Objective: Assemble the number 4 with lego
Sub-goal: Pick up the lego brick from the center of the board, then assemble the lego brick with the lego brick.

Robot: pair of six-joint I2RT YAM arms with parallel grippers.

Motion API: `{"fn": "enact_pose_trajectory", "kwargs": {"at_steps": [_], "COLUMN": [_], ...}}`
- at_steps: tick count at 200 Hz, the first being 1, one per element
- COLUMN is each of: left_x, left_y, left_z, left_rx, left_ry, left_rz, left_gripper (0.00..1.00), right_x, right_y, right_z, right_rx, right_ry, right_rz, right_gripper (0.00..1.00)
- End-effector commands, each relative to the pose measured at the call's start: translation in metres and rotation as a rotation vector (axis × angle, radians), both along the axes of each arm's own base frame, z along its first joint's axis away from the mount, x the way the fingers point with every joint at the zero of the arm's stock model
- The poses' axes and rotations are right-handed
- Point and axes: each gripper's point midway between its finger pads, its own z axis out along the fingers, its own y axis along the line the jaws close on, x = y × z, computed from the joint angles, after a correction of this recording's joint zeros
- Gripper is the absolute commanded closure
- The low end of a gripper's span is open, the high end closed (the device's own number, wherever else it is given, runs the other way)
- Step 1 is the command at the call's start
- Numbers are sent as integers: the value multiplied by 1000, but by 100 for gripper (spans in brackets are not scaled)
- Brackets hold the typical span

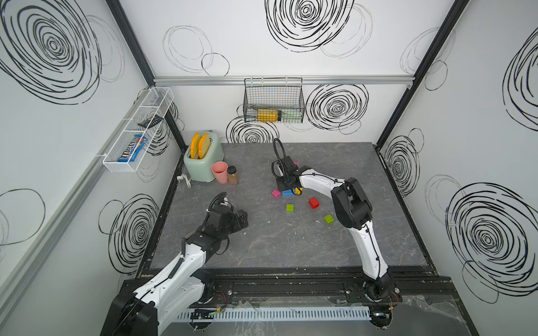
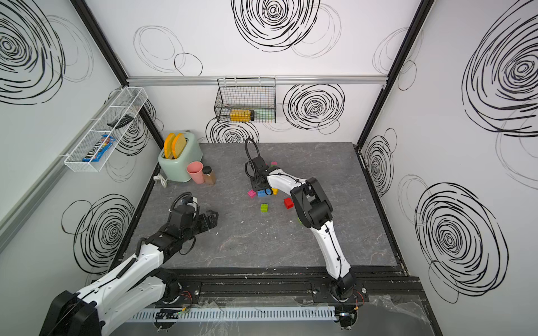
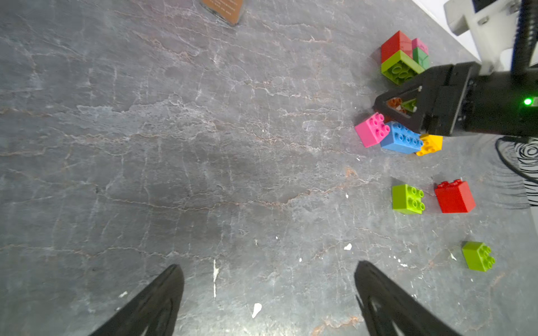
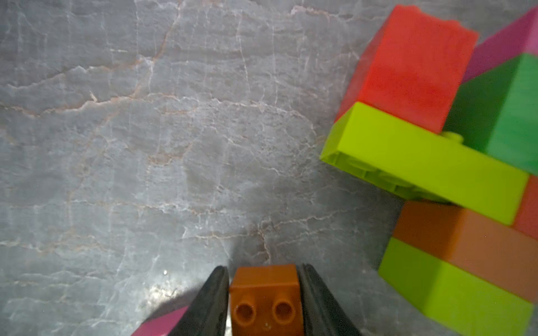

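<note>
Lego, logged near to far; left gripper (image 3: pixel 267 266) sits nearest the robot's base, jaws spread wide and holding nothing, over bare worktop (image 3: pixel 174 145), well apart from every brick; next come three loose singles: near lime brick (image 1: pixel 329 218), red brick (image 1: pixel 313 202), second lime brick (image 1: pixel 290 207); beyond them is a touching row of pink brick (image 3: pixel 372 129), blue brick (image 3: pixel 401 138) and yellow brick (image 3: pixel 430 144); just behind the row, right gripper (image 4: pixel 263 269) pinches an orange brick (image 4: pixel 266 299) at its tips; cannot tell whether that brick is clear of the worktop; farther still the part-built cluster (image 3: pixel 401 67) lies on its side, apart from the held brick. Risks, as judgement: the grip sits right at the tips, so the brick may twist or slip in transfer; the pink brick lies just beside one finger (image 4: pixel 209 302) and may get dragged; the cluster is unbraced, so pressing a brick on could slide it or split a joint; misaligned studs would jam. Count: loose, six (two lime, one each red, pink, blue, yellow); held, one orange; cluster, six clear (red, long lime, green, pink, orange, lime) plus a red sliver at the frame edge, uncertain; grippers, two; far corner: one toaster (image 1: pixel 203 163), one pink cup (image 1: pixel 219 172), one jar (image 1: pixel 233 175); on the walls: one black wire basket (image 1: pixel 273 93), one white mesh rack (image 1: pixel 116 167).
</note>
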Motion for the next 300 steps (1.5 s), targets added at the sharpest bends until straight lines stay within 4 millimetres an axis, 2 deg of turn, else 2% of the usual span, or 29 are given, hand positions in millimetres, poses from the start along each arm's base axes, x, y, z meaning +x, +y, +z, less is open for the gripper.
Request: {"fn": "enact_pose_trajectory", "kwargs": {"at_steps": [1, 21, 50, 71, 80, 97, 111, 130, 156, 203, 300], "left_x": [6, 7, 7, 6, 5, 6, 7, 6, 3, 3, 3], "left_y": [-3, -5, -13, -27, -34, -44, -48, -49, -46, -46, -45], "left_z": [7, 7, 4, 4, 6, 10, 9, 7, 4, 3, -1], "left_rx": [-20, -28, -29, 2, 16, 17, 9, 12, 34, 26, 30], "left_ry": [-48, -58, -53, -59, -67, -78, -77, -73, -66, -67, -58], "left_rz": [-12, -29, -64, -106, -125, -148, -159, -171, -179, -181, -179], "left_gripper": [4, 4, 4, 4, 4, 4, 4, 4, 4, 4, 4], "right_x": [-7, -5, -10, -34, -50, -81, -106, -129, -145, -139, -129], "right_y": [0, 2, 3, -7, -14, -22, -27, -30, -24, -28, -29], "right_z": [-3, 13, 60, 84, 85, 82, 76, 68, 57, 44, 19], "right_rx": [-28, -7, 57, 108, 125, 177, 204, 216, 233, 143, 64], "right_ry": [27, 8, -41, -59, -53, -20, -4, 14, 45, 23, 50], "right_rz": [13, 10, -3, -45, -73, -131, -167, -203, -215, -288, -293], "right_gripper": [62, 66, 69, 73, 78, 88, 100, 100, 100, 100, 100]}}
